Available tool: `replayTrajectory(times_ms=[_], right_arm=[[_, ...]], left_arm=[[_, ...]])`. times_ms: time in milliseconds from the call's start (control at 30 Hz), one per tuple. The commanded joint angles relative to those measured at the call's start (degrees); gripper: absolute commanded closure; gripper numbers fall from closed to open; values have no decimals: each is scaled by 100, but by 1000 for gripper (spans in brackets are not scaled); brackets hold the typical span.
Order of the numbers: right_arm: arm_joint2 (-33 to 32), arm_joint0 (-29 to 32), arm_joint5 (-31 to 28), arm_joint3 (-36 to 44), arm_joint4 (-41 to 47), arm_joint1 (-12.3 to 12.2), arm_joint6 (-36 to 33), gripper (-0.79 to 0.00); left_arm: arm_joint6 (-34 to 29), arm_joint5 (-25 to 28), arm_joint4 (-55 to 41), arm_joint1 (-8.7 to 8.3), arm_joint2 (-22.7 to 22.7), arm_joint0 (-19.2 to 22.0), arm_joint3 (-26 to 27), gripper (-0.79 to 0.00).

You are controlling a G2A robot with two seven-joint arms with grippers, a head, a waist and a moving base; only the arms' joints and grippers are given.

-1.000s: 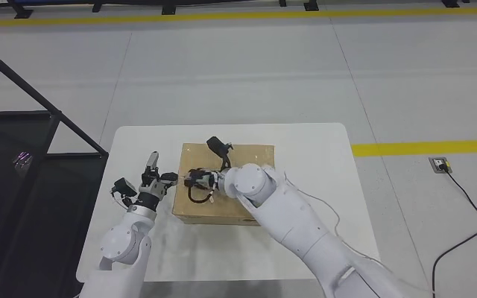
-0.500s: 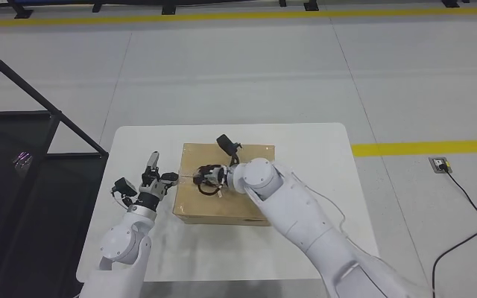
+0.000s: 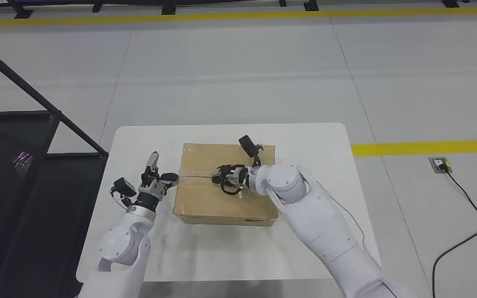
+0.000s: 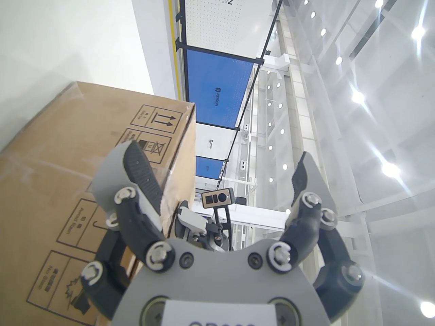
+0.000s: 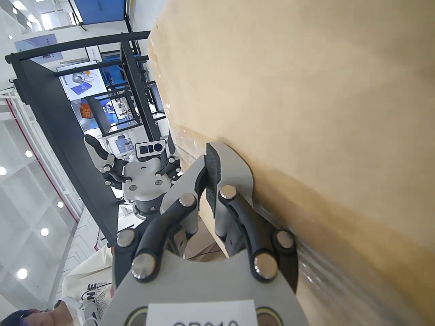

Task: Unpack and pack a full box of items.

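A closed cardboard box (image 3: 223, 203) sits mid-frame in the top view on a white table (image 3: 320, 149), with the right gripper (image 3: 222, 177) lying on its lid at the taped seam, fingers pressed together, and the left gripper (image 3: 158, 171) just beside the box's left edge, fingers spread apart.

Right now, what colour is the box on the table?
The box is brown cardboard, with black symbols on its side; the left wrist view shows it best.
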State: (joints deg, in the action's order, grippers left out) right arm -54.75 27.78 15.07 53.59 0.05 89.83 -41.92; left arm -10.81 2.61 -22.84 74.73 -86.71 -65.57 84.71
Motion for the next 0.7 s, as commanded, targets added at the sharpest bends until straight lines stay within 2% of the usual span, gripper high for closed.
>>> replayTrajectory(times_ms=[0, 267, 667], right_arm=[[-153, 178, 125, 335, -86, -85, -133, 0], [-584, 688, 979, 1184, -686, -304, 307, 0], [-1193, 1396, 1269, 2170, -921, -537, 358, 0]], left_arm=[[2, 12, -1, -2, -14, -21, 10, -785], [-25, 29, -32, -13, -99, -109, 86, -785], [-58, 24, -63, -21, -151, -157, 150, -785]])
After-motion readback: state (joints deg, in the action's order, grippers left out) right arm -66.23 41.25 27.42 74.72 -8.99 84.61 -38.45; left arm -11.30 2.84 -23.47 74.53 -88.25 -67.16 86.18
